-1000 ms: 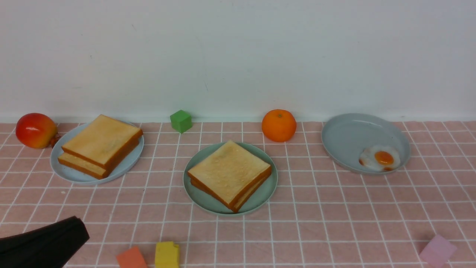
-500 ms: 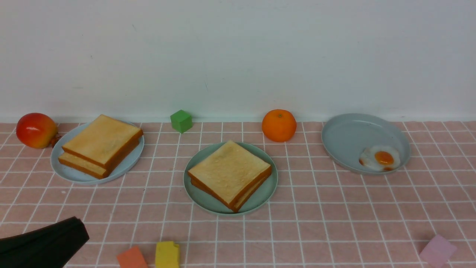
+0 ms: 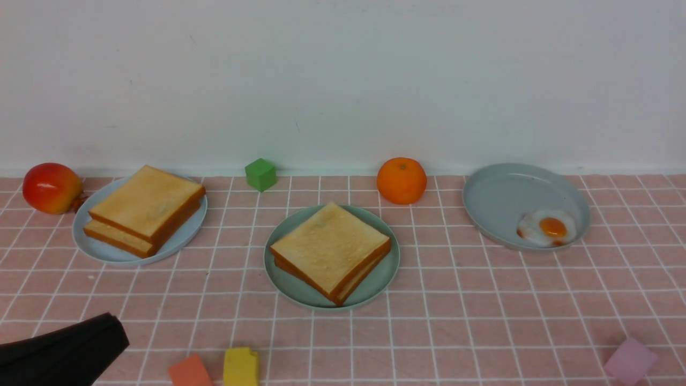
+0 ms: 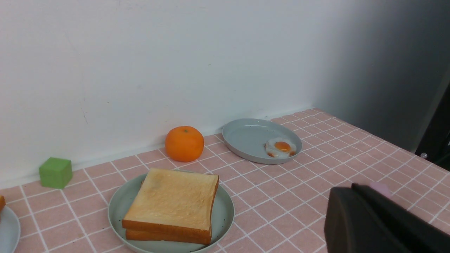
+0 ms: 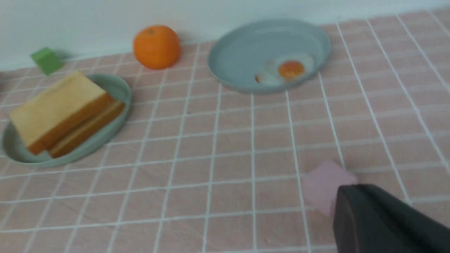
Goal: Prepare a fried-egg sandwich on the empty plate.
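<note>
Your two square golden-brown toast slices (image 3: 331, 249) with darker crusts lie stacked on the round mint-green plastic plate (image 3: 386, 279), the upper one offset over the lower. You can't tell from these views whether any egg lies between them.

Take that plate as the clock's centre in the front view. Your closed left gripper (image 3: 114, 326) is at eight o'clock, well apart from the toast. Your right gripper (image 5: 355, 193) is closed too, and you see it only in the right wrist view, well apart from the toast and near the pink block (image 3: 631, 362). You have nothing visibly held in either.

Further out, the orange fruit (image 3: 402, 181) sits at one o'clock and the green block (image 3: 261, 175) at eleven. Between two and three is the round grey plate (image 3: 504, 193), with a flat white fried egg with an orange yolk (image 3: 552, 228) near its rim. Between nine and ten, the round pale blue plate (image 3: 102, 252) carries another toast stack (image 3: 147, 206), with the red-and-yellow fruit (image 3: 51, 187) just beyond it. The yellow block (image 3: 241, 367) is at seven, the orange-red block (image 3: 190, 371) between seven and eight, and the pink one towards four.

Your left wrist view cuts off most of the pale blue plate; the right wrist view leaves it out, along with the yellow and orange-red blocks that the front view gives you.
</note>
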